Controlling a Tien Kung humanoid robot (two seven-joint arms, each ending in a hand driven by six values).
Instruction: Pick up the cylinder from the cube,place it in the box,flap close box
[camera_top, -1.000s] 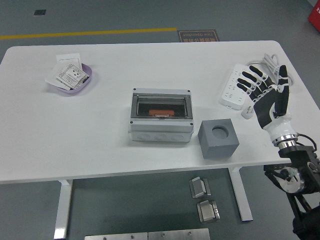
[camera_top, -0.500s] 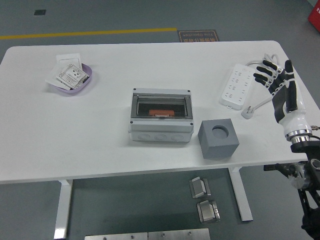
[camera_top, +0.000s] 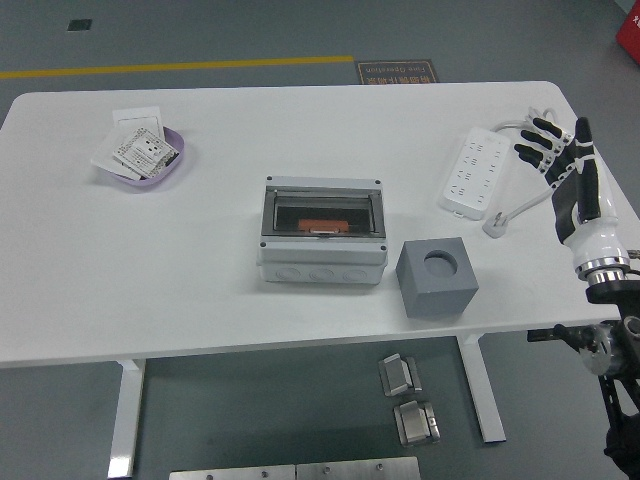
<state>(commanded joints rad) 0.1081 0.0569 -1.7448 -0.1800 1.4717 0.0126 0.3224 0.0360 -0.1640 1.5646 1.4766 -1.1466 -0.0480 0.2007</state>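
A grey cube (camera_top: 436, 277) stands near the table's front edge, and the round hole (camera_top: 438, 262) in its top is empty. To its left is a grey box (camera_top: 322, 232) with its clear flap lying shut. An orange object (camera_top: 320, 224) shows inside through the flap. My right hand (camera_top: 555, 142) is open, fingers spread, raised over the table's right edge beside the power strip, well apart from the cube and box. It holds nothing. The left arm is out of view.
A white power strip (camera_top: 475, 183) with its cable lies at the right, just left of my hand. A purple tray (camera_top: 145, 160) with white cards sits at the far left. Metal parts (camera_top: 404, 394) lie on the floor below the white table (camera_top: 200, 270).
My right hand has drawn back to the right and a little up, away from the cube, staying open. The box, cube and other things have not moved.
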